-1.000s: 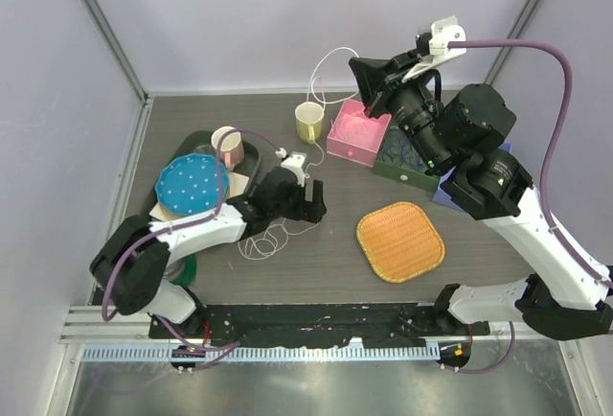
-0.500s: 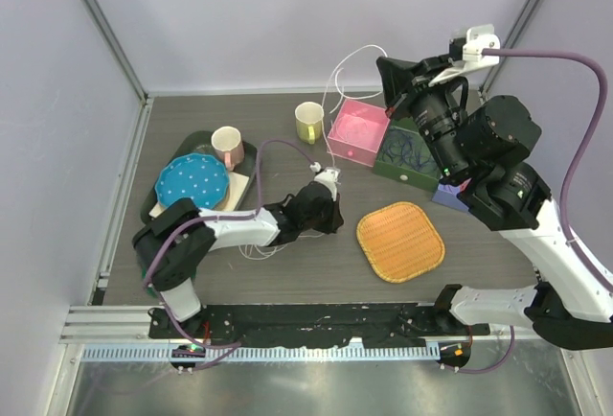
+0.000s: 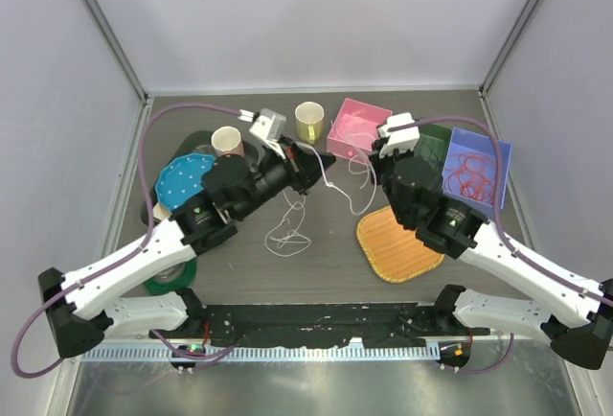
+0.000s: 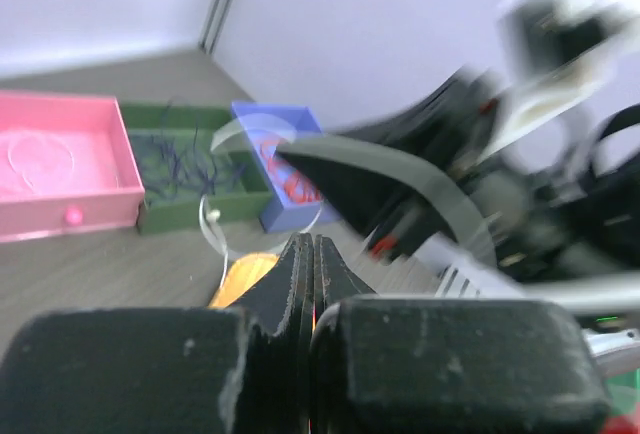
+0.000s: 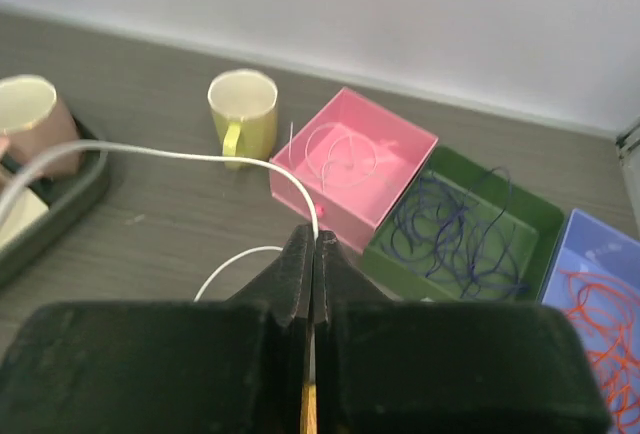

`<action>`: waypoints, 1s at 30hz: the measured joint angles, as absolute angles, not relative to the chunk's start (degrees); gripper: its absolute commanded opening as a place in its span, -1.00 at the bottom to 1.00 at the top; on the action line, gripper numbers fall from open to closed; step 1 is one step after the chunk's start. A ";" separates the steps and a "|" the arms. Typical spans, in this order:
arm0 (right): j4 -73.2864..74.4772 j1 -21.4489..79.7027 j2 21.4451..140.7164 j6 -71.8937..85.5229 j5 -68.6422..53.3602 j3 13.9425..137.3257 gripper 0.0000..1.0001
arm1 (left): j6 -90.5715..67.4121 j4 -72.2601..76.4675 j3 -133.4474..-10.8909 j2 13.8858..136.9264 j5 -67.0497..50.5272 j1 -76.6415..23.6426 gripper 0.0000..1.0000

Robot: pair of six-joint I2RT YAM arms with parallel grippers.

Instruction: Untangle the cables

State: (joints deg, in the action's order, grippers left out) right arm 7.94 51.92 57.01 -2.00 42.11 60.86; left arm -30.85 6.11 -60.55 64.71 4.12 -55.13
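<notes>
A white cable (image 3: 347, 200) sags in a loop between my two grippers above the table. More of it hangs down to a loose tangle (image 3: 287, 236) on the tabletop. My left gripper (image 3: 326, 161) is raised and shut, and the strand runs from its tip; in the left wrist view the jaws (image 4: 312, 244) are pressed together and the cable (image 4: 214, 224) is a blur beyond them. My right gripper (image 3: 372, 160) is shut on the white cable (image 5: 250, 159) right at its tips (image 5: 316, 237). Dark blue cables (image 5: 455, 234) lie in the green box, orange-red cables (image 3: 472, 174) in the blue box.
A pink box (image 3: 356, 128) with thin white loops, a green box (image 5: 520, 216) and a blue box (image 3: 490, 148) stand at the back right. An orange woven mat (image 3: 397, 243) lies under the right arm. A yellow mug (image 3: 308, 121), a pink mug (image 3: 228, 141), a blue dotted plate (image 3: 187, 184) and a green coil (image 3: 172, 280) are on the left.
My left gripper rose open from near the table and then shut on the white cable. The right arm swung down from high at the back to meet it, still shut on the cable.
</notes>
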 measured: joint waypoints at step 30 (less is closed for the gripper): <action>5.52 51.90 64.51 10.55 16.71 45.65 -0.99 | -49.30 -26.61 -32.01 55.24 27.55 -55.13 -1.00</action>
State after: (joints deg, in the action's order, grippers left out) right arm 5.52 51.90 64.51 10.55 16.71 45.65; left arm -49.30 -26.61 -32.01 55.24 27.55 -55.13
